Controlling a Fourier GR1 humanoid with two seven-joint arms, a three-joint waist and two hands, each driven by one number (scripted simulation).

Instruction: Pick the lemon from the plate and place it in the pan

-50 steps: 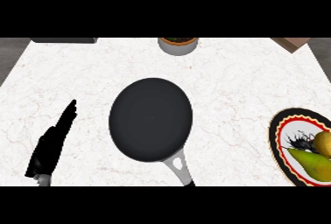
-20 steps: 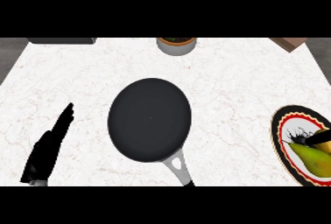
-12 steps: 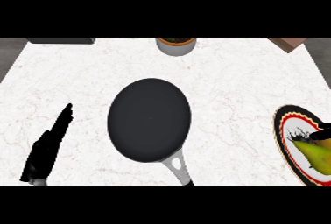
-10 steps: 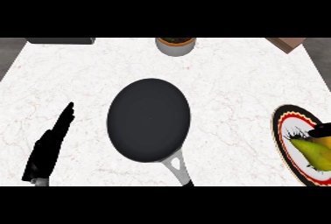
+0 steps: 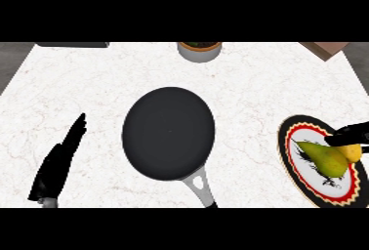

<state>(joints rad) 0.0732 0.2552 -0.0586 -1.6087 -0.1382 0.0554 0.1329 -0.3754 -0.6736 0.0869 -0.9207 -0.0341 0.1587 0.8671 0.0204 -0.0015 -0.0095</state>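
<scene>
Where plate lies — right hand on lemon

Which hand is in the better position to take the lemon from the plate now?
The right hand: it is already over the plate, at the lemon beside the pear. The left hand rests open beyond the pan.

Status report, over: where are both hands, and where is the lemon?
Right hand at the plate, fingers on yellow lemon. Left hand open, resting at the left. Green pear beside lemon on patterned plate. Black pan waiting.
</scene>
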